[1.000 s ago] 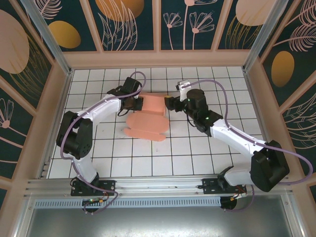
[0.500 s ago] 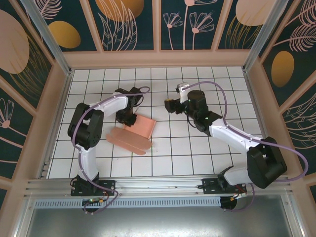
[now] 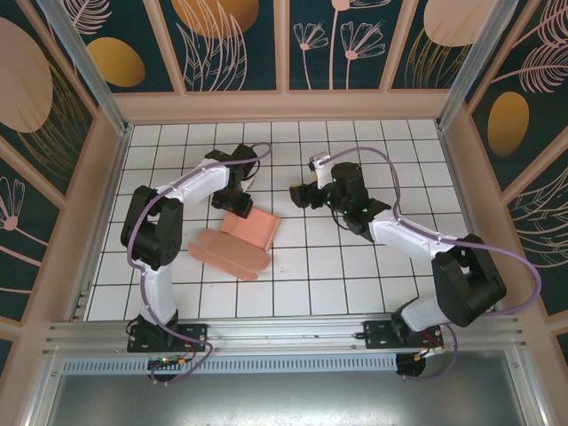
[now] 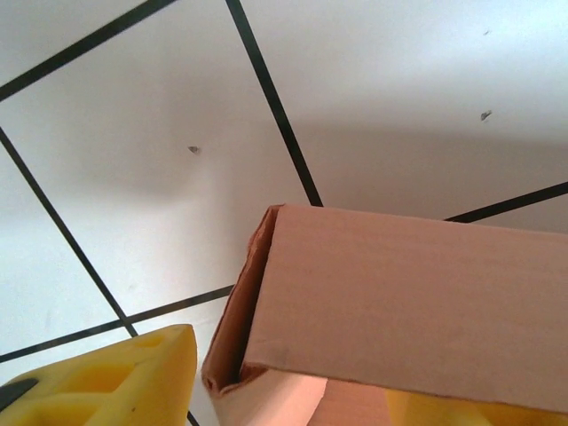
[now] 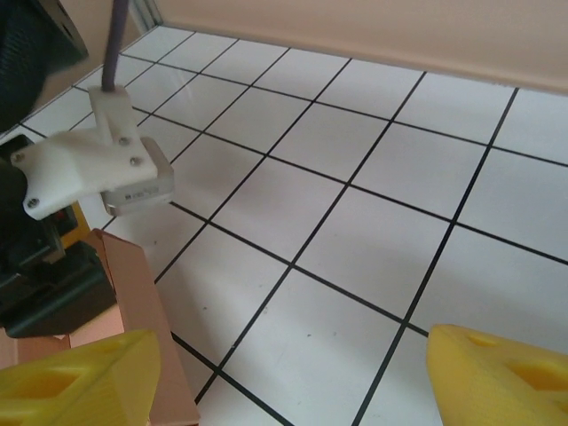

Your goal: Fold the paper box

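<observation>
Two claws are seen near the paper box [image 3: 251, 229], which lies left of centre in the top view on the tabletop [image 3: 355, 275], part-folded w/ rounded flaps spread toward lower left. Left claw [image 3: 238, 206] is set at the box's upper edge. In its wrist view the fingers [image 4: 115, 382] straddle a folded corner, apart, but closing vs. just let go cannot be told. Right claw [image 3: 297, 193] is spread and empty, just right of the box. Next fold is best pressed close to the crease, w/ the base pinned by the other claw so nothing slides.
</observation>
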{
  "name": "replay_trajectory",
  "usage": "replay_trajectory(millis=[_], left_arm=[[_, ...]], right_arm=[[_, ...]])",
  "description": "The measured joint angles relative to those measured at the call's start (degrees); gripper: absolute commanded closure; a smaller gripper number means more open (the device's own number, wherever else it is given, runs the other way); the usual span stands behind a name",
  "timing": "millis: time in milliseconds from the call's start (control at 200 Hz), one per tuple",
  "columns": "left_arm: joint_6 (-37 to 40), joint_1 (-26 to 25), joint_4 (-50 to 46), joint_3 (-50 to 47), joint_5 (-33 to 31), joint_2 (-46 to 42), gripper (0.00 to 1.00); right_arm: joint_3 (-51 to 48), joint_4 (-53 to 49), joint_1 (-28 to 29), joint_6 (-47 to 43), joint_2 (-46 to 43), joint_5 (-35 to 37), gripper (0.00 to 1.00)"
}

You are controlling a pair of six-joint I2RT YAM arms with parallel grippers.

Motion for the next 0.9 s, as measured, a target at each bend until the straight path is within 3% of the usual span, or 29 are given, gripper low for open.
replay_trajectory(millis=[255,360,821,901], left_arm=[[-0.2,0.0,0.7,-0.3,-0.7,-0.2,0.49],[-0.7,0.0,1.2,-0.3,-1.0,-1.1,0.59],[-1.2,0.0,2.1,-3.1,-3.9,-0.5,0.76],[-1.2,0.0,2.8,-3.1,-3.7,0.7,0.85]], right_arm=[[1.4,0.1,0.0,-0.3,0.9,-1.9,0.21],[2.4,0.1,0.2,-0.5,2.1,-2.9,0.22],[2.9,-0.3,1.0,-0.9,4.1,-3.9,0.22],[2.9,-0.3,1.0,-0.9,4.1,-3.9,0.21]])
